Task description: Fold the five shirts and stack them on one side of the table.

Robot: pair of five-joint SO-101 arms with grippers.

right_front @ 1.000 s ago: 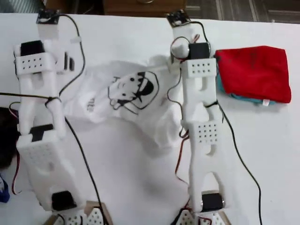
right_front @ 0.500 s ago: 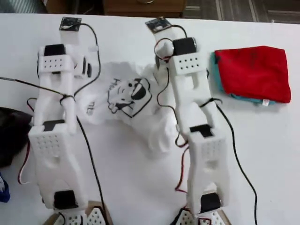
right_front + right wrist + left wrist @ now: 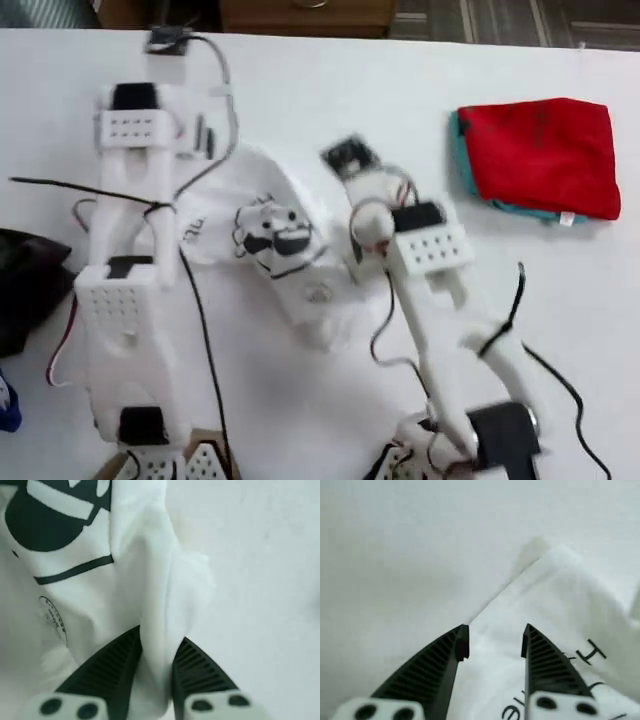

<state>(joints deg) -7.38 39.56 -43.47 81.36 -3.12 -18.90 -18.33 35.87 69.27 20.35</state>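
- The table [image 3: 300, 80] carries everything; all places below are given from the folded red shirt [image 3: 540, 150], which sits near the table's far right edge.
- The white shirt [image 3: 275, 235], printed with a cartoon face, lies crumpled and unfolded, well apart from the red shirt, between the two arms.
- The red shirt rests on a teal shirt [image 3: 466, 185], of which only a strip shows, so the stack looks to be two garments.
- The right gripper [image 3: 157, 641], on the side of the white shirt nearer the red shirt, is clamped on a bunched fold of the white cloth.
- The left gripper [image 3: 492, 642], at the shirt's edge farthest from the red shirt, has its jaws apart: one tip is over bare table, the other over cloth.
- Handling, as I judge it: the white shirt is light, soft and limp, so it will sag and drag instead of keeping shape. Hems, shoulders or corners are the best holds, one per gripper, taken as thin edges, not thick bunches.
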